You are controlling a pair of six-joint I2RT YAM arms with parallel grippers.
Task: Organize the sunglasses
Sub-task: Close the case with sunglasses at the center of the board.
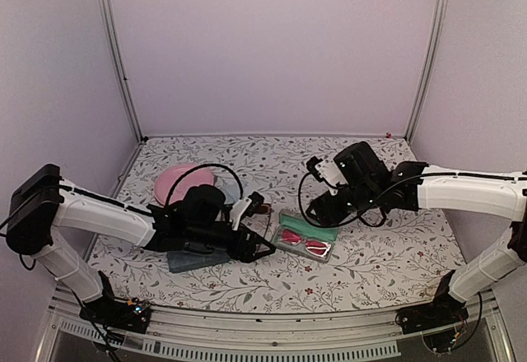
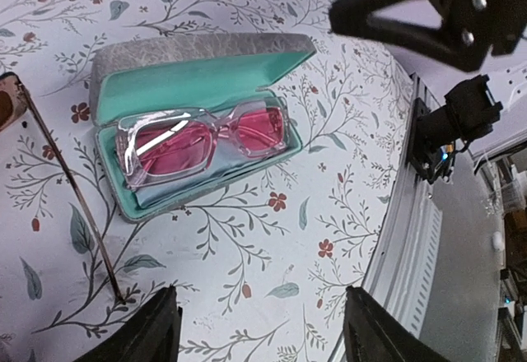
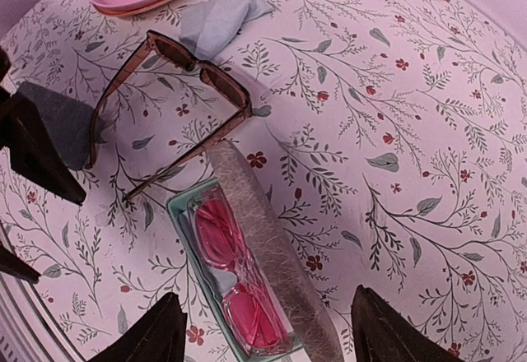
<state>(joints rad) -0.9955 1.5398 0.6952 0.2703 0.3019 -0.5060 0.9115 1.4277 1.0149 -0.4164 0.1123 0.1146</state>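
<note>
Tablecloth [image 1: 370, 271] shows leafy sprigs beneath plain lilac walls [image 1: 272, 49].

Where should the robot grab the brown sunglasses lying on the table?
Probably at the bridge between the two lenses of the brown sunglasses, coming straight down from above. They lie on the table with both arms spread open, so that thin middle bar is the balanced spot to pinch without smudging the glass.

Bare table [image 1: 387, 257] right of the open case [image 2: 198, 82]; brown-lensed sunglasses [image 3: 221, 81] crowd its left.
</note>
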